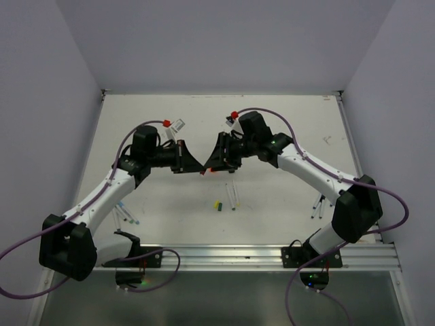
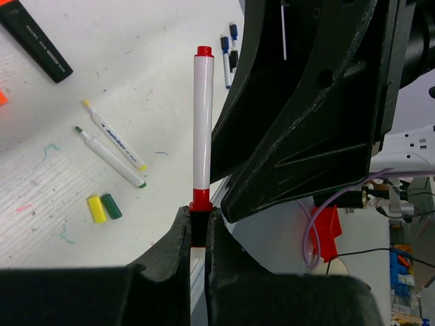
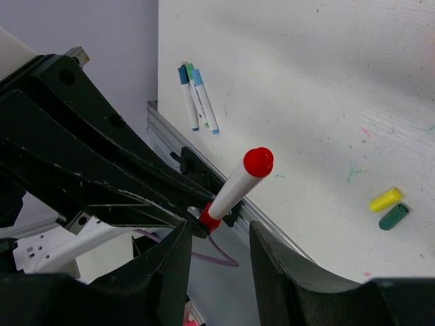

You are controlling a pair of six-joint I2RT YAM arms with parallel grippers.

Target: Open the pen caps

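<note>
My left gripper [image 2: 198, 221] is shut on one red end of a white-barrelled red pen [image 2: 202, 122], held above the table. The pen's other end carries a red end plug and points at my right gripper [image 3: 219, 229]. That gripper is open, its fingers [image 3: 173, 265] on either side of the pen's line, and the red end plug sits just above them, untouched. In the top view both grippers meet mid-table, left [image 1: 187, 165] and right [image 1: 215, 163]. Loose yellow [image 2: 96, 209] and green [image 2: 111, 206] caps lie on the table beside two uncapped pens [image 2: 109, 153].
A black marker [image 2: 34, 41] lies at the far left of the left wrist view. Blue-tipped pens lie near the left arm [image 1: 126, 216] and dark-tipped ones near the right arm [image 1: 318, 206]. A metal rail [image 1: 224, 257] runs along the near table edge. Walls enclose the table.
</note>
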